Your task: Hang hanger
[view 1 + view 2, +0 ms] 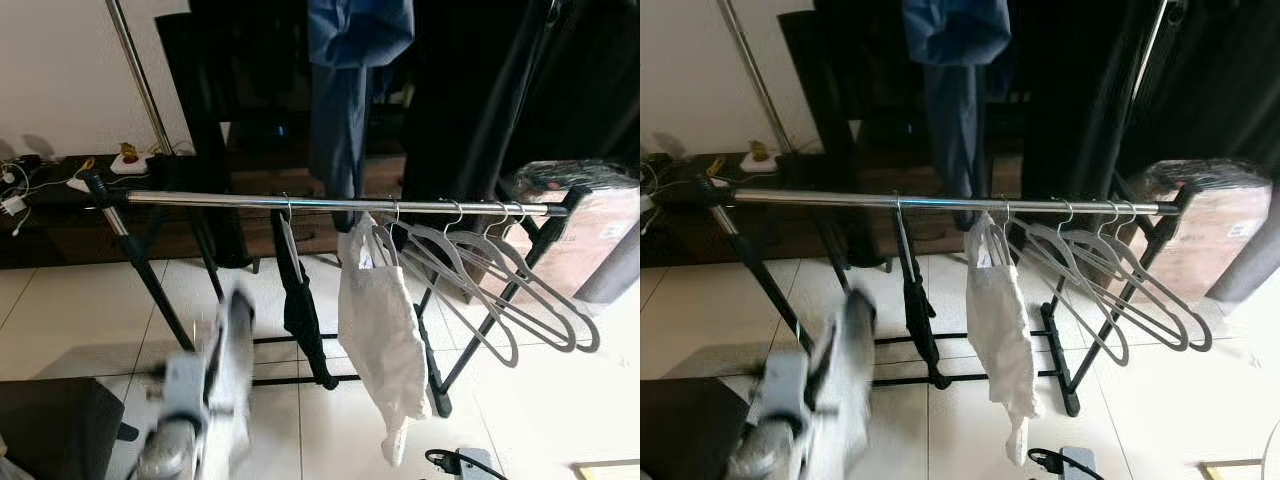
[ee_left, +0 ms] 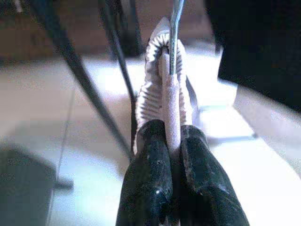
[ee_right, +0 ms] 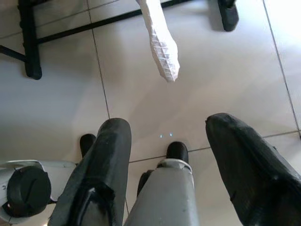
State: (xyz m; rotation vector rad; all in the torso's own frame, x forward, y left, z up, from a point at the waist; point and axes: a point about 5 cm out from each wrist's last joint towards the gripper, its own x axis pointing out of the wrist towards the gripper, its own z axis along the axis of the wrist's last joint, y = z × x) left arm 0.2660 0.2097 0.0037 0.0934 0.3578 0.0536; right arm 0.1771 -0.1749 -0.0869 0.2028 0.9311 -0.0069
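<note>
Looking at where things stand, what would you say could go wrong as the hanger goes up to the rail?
1. The left gripper pinches the hanger by a thin edge, so it may twist or slip on the way up.
2. The rail already carries a white garment, a dark garment and several empty hangers; the hook could snag one of them.
3. The left arm shows blurred in the eye views, so the aim may be off.

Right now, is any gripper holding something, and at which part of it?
The left gripper is shut on a pale hanger, pinching its flat body just below the metal hook. The right gripper is open and holds nothing.
</note>
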